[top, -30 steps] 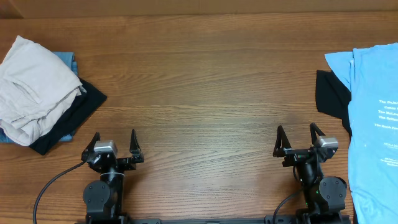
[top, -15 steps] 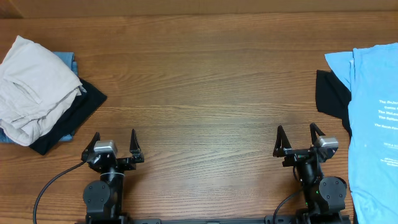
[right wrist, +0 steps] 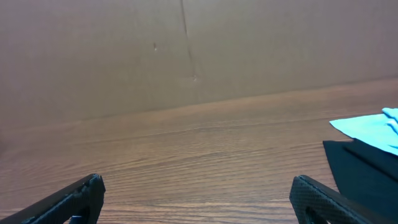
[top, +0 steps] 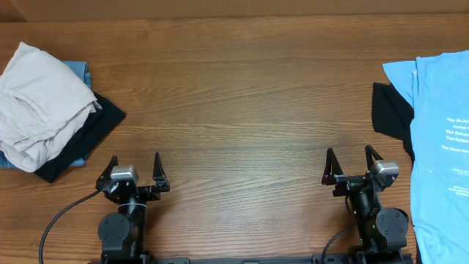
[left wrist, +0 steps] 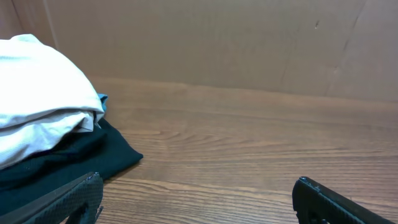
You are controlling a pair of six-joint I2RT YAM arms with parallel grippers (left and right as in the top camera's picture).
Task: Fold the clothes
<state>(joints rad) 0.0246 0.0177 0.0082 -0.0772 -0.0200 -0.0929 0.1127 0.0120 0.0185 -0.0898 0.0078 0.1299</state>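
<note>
A pile of clothes lies at the far left: a crumpled white garment (top: 40, 103) on top of a black one (top: 86, 141) and a light blue one (top: 79, 71). It also shows in the left wrist view (left wrist: 43, 118). At the right edge a light blue T-shirt (top: 442, 139) lies spread flat over a black garment (top: 390, 110), which also shows in the right wrist view (right wrist: 364, 168). My left gripper (top: 135, 169) is open and empty near the front edge. My right gripper (top: 353, 164) is open and empty too.
The wooden table (top: 242, 110) stretches between the two piles. A brown cardboard wall (left wrist: 217, 43) stands along the table's far edge. Cables run from both arm bases at the front edge.
</note>
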